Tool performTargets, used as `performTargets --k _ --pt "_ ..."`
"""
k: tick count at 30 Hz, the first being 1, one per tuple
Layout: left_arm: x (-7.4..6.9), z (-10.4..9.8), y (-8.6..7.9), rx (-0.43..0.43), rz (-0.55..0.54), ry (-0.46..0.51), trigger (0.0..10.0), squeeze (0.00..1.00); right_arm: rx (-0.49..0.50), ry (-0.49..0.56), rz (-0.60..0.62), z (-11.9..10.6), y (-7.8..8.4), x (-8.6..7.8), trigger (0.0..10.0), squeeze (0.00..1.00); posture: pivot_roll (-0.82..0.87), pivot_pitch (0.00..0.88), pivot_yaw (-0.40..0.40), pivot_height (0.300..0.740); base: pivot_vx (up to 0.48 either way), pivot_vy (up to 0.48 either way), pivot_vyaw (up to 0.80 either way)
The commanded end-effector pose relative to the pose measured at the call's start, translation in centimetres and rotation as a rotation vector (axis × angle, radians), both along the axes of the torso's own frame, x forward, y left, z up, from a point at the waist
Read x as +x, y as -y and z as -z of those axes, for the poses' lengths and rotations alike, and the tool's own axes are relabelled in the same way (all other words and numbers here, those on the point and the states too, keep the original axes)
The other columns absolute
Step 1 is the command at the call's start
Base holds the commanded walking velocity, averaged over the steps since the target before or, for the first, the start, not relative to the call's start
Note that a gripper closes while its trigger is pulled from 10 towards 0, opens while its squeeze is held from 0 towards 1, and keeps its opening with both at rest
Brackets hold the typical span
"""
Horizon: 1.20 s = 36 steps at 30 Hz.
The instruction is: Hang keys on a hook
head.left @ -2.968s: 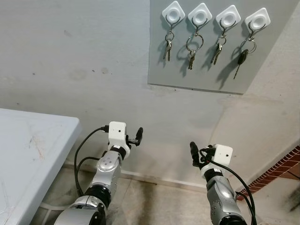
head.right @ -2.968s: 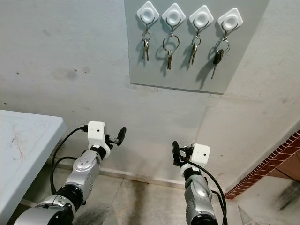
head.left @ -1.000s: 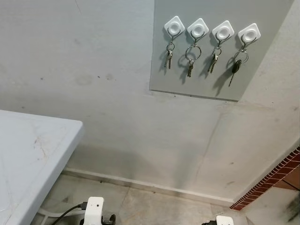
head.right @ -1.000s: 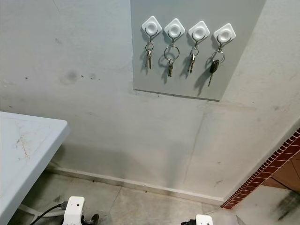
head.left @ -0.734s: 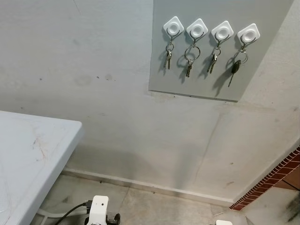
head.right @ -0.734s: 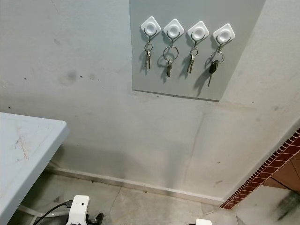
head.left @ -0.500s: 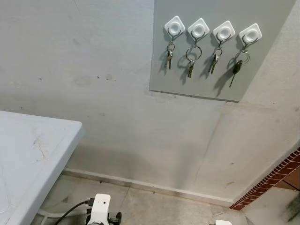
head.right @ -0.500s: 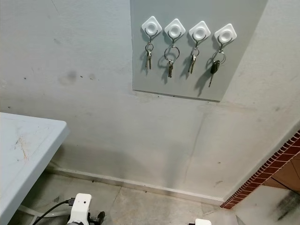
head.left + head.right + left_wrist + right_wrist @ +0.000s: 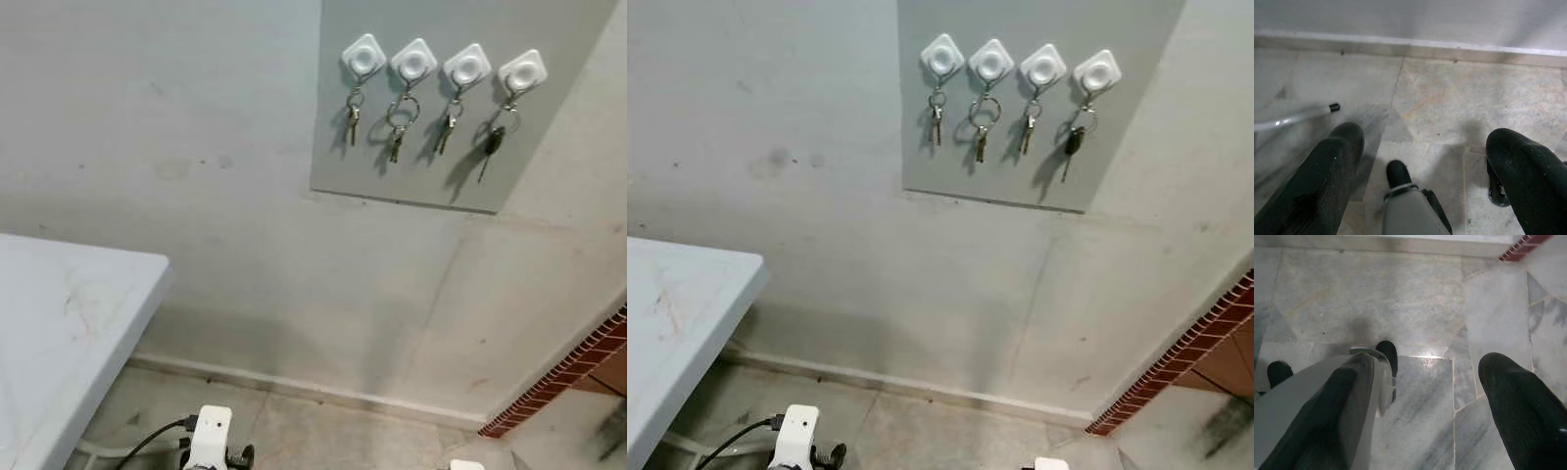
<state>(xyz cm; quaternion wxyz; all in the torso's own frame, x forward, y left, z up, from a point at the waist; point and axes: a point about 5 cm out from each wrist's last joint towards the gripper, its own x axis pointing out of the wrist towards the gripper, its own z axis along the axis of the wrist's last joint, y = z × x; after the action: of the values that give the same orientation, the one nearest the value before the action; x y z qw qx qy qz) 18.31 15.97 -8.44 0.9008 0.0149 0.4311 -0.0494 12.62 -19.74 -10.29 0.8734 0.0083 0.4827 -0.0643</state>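
The left gripper (image 9: 1422,161) and right gripper (image 9: 1432,401) are hanging low over the floor (image 9: 1415,298), fingers spread apart and holding nothing. Farther off, on the wall's grey board (image 9: 411,176), four white hooks (image 9: 441,67) are each carrying keys (image 9: 395,132).

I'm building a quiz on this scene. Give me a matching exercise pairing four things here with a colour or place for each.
Things:
1. hooks
2. black-headed key
3. table
4. brick strip

Descriptions:
A. red, low on the right
B. white, diamond-shaped, four in a row on the grey panel
C. pale surface on the left
D. hanging from the rightmost hook

Pairs: 1-B, 2-D, 3-C, 4-A
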Motion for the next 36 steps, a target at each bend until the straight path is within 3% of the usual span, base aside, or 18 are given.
performTargets --k 1,14,22,36 --pt "0.24 -0.11 -0.23 0.009 0.000 0.002 10.0 0.00 -0.008 -0.010 0.005 0.01 0.27 -0.07 10.0 0.00 -0.04 0.000 -0.019 0.740 0.000 0.000 -0.61" --pt "0.30 -0.14 -0.25 0.005 0.011 0.000 10.0 0.00 -0.001 -0.013 0.008 0.03 0.16 -0.04 10.0 0.00 -0.04 0.000 -0.016 0.740 0.000 0.000 -0.67" --pt "0.32 -0.14 -0.24 0.018 0.022 -0.001 10.0 0.00 -0.002 -0.016 0.008 0.05 0.16 -0.11 10.0 0.00 -0.04 0.000 -0.017 0.740 0.000 -0.408 -0.69" --pt "0.07 -0.01 -0.22 0.013 0.013 -0.009 10.0 0.00 -0.009 -0.012 0.009 0.02 0.32 -0.13 10.0 0.00 -0.04 0.000 -0.019 0.740 0.000 0.000 0.00"
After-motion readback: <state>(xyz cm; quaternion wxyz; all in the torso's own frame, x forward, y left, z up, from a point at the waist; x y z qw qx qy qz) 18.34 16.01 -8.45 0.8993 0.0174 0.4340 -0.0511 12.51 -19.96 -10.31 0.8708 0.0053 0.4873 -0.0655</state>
